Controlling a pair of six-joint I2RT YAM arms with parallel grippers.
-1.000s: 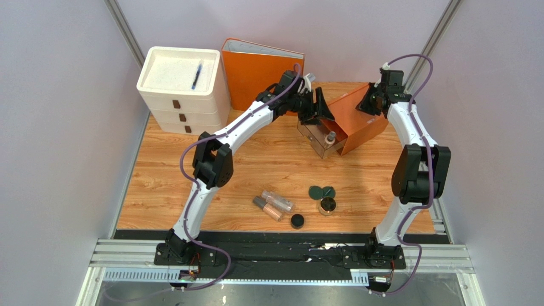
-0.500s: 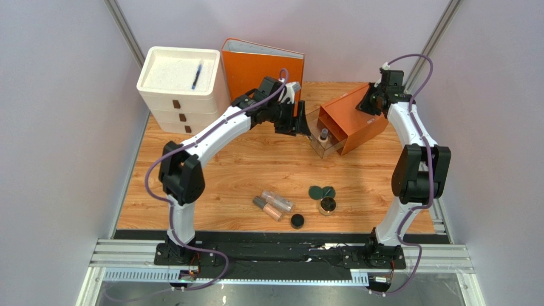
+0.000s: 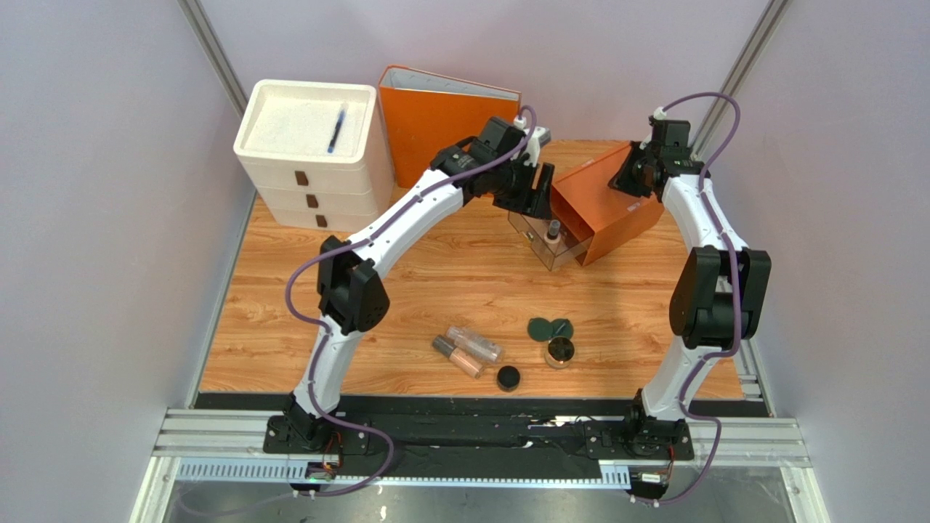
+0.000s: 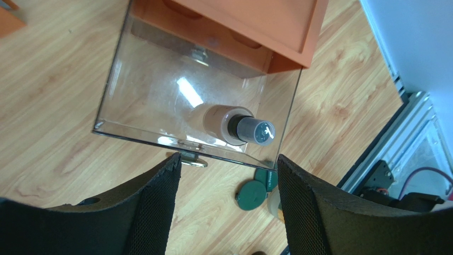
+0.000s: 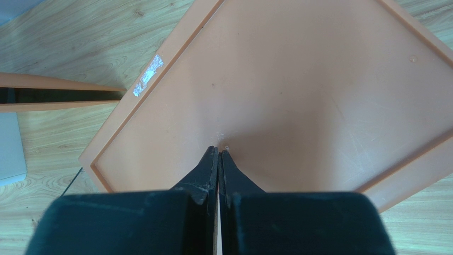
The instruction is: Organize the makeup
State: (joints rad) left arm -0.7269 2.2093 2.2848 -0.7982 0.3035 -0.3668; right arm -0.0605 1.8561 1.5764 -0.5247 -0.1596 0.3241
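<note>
One beige foundation bottle (image 3: pixel 553 231) stands in the clear drawer (image 3: pixel 535 242), which is pulled out of the orange box (image 3: pixel 611 207). My left gripper (image 3: pixel 533 185) is open and empty above the drawer; its view shows the bottle (image 4: pixel 226 123) just beyond my fingertips (image 4: pixel 169 170). My right gripper (image 3: pixel 631 174) is shut, its tips (image 5: pixel 219 151) pressed on the box top (image 5: pixel 298 95). At the table front lie another beige bottle (image 3: pixel 458 356), a clear tube (image 3: pixel 477 343), the green twin-disc compact (image 3: pixel 550 328), the gold-rimmed jar (image 3: pixel 560 350) and the black pot (image 3: pixel 509 378).
A white drawer unit (image 3: pixel 311 174) with a blue pen (image 3: pixel 336 129) on top stands at the back left. An orange binder (image 3: pixel 442 114) stands upright behind the left gripper. Grey walls close in both sides.
My left gripper pulled back to the left, away from the drawer, then came back over it, open throughout. The bottle stays in the drawer. The right arm has not moved.
</note>
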